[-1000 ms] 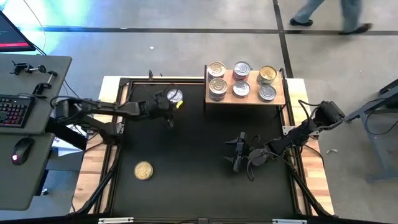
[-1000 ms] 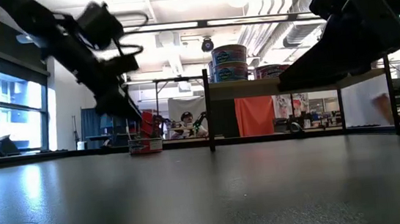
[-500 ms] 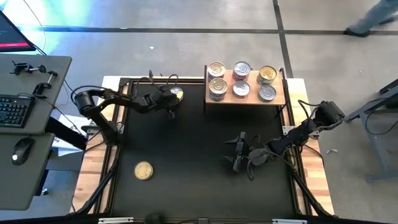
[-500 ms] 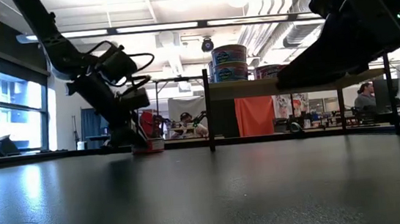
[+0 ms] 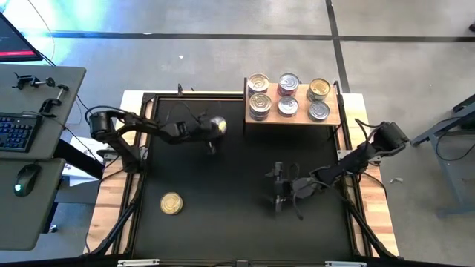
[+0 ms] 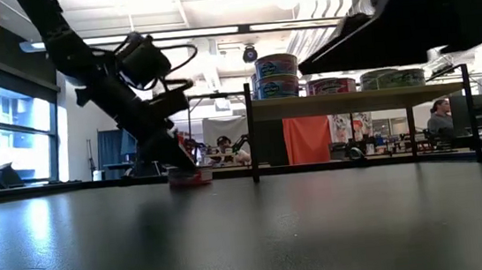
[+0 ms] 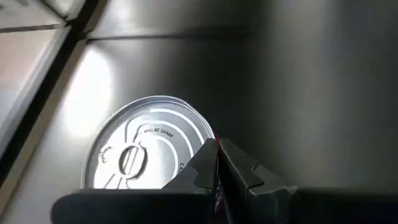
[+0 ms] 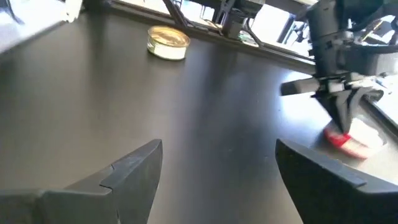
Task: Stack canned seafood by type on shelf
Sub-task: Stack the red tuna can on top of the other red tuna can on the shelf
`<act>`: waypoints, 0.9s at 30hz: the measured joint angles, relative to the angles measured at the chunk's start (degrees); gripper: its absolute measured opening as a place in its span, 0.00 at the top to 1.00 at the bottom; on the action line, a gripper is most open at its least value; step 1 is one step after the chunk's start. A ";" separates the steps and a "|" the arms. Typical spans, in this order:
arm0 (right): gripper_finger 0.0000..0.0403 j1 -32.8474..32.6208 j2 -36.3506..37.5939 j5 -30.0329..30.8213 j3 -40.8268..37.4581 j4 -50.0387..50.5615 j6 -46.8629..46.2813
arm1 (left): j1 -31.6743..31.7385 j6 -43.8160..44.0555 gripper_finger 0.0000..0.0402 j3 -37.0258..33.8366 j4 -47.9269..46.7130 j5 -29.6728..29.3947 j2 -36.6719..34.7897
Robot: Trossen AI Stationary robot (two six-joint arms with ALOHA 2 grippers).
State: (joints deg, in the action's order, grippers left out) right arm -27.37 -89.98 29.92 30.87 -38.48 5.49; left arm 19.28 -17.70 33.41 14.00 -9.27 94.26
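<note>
A silver-topped tin with a red label stands on the black table left of the shelf, a light-wood board on a black frame that carries several tins in two rows. My left gripper is shut, its tips at this tin's rim. A gold-topped tin rests on its base near the table's front left. My right gripper hovers open above the table's middle right with nothing between its fingers. My left gripper meets the silver-topped tin with its shut fingertips at the lid's rim, on the side toward the table's near edge. The fingers slant down from the table's left. Whether the tips rest on the lid or against the wall, I cannot tell. The tin stands upright on the table.
The shelf's black legs stand at the table's far right. A desk with keyboard and mouse lies beyond the table's left edge. Bare black table spreads between the two arms and along the near edge.
My left gripper has come down toward the table and shifted toward the shelf, and its fingers have shut. The silver-topped tin has slid a little toward the near right and stays upright. My right gripper has rolled about its own axis and risen slightly, still open.
</note>
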 joint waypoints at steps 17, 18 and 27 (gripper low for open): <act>0.25 6.53 -17.48 4.54 21.12 18.63 27.73 | -27.68 24.72 1.00 -0.44 15.40 0.63 0.40; 0.25 6.67 -18.59 4.53 22.05 19.23 29.30 | -28.26 25.32 1.00 -0.44 16.60 0.50 0.33; 0.25 6.81 -24.87 9.27 28.13 20.60 33.25 | -30.94 28.10 1.00 -0.35 22.30 -0.07 0.30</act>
State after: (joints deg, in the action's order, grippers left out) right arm -20.56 -114.85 39.19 59.00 -17.87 38.75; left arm -11.66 10.40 33.06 36.30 -9.34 94.56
